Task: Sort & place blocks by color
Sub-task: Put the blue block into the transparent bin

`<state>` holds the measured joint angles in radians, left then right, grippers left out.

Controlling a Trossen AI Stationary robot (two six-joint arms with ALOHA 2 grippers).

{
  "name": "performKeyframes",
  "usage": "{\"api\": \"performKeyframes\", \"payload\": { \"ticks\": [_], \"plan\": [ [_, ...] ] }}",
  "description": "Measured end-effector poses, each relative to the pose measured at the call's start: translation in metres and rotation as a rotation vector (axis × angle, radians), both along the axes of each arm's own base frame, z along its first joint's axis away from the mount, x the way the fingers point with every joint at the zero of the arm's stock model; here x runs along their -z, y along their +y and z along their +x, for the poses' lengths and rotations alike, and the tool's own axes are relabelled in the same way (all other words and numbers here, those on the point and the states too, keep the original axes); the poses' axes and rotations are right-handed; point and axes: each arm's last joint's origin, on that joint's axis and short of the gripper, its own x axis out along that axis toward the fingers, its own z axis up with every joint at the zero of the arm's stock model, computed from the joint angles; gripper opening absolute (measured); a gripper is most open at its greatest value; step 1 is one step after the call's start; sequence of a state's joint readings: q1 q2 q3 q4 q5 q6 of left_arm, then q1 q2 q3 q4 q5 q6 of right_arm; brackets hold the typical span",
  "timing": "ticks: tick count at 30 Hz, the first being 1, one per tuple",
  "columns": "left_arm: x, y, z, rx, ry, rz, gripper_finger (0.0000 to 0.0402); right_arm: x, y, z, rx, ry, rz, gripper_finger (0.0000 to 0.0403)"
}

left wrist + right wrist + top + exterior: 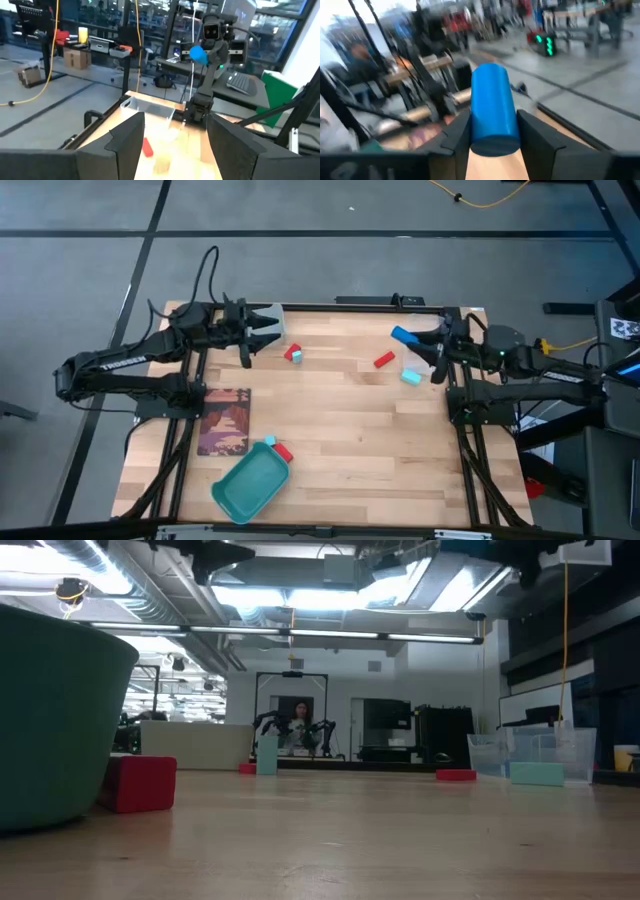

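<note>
While my right gripper (492, 131) pinches the dark blue cylindrical block (492, 107) between both fingers above the table's far right corner, its lower end sits hidden in the jaws; the long axis runs out past the fingertips; my left gripper (172, 137) waits spread at the far left.

Teal tray (245, 488) near table (340, 440) front edge; picture card (224, 421) just beside, left.
</note>
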<state>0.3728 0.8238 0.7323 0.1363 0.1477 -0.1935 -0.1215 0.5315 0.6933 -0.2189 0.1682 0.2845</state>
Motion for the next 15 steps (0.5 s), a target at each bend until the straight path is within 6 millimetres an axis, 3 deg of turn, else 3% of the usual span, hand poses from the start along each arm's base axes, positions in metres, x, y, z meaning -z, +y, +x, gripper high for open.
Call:
{"api": "performKeyframes", "payload": {
  "ticks": [15],
  "plan": [
    [-0.0013, -0.0035, 0.0007, 0.014, -0.080, 0.004, 0.0208, 0.0003, 0.0016, 0.0027, -0.064, -0.069, 0.016, 0.0138]
  ]
}}
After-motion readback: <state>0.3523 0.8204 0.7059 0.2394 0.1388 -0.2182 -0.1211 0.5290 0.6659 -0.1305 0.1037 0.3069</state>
